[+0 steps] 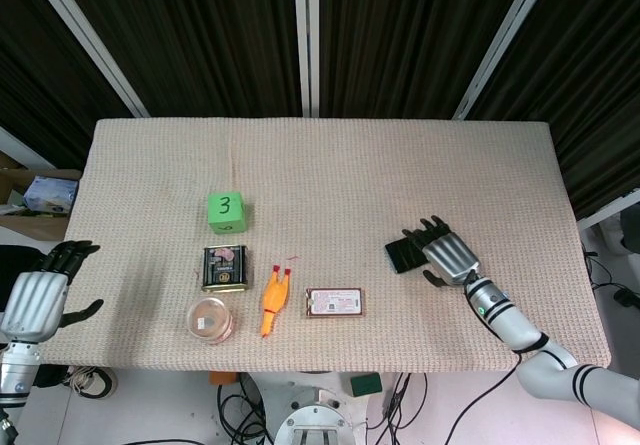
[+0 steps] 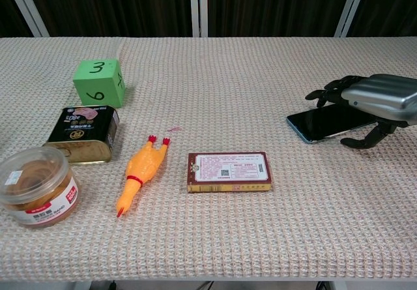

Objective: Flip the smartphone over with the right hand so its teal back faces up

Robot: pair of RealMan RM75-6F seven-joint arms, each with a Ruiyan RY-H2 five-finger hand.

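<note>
The smartphone (image 1: 403,255) (image 2: 319,122) lies flat on the woven tablecloth at the right, dark screen up, a thin teal edge showing. My right hand (image 1: 444,256) (image 2: 373,98) hovers over its right half, palm down, fingers spread above the far edge and thumb reaching down at the near edge; it holds nothing. Whether the fingers touch the phone is unclear. My left hand (image 1: 38,295) hangs open off the table's left edge, seen only in the head view.
A red flat box (image 2: 229,171) lies left of the phone. Further left are a rubber chicken (image 2: 139,171), a dark tin (image 2: 82,133), a round lidded tub (image 2: 36,187) and a green numbered cube (image 2: 99,82). The table edge (image 1: 590,295) runs well off to the right.
</note>
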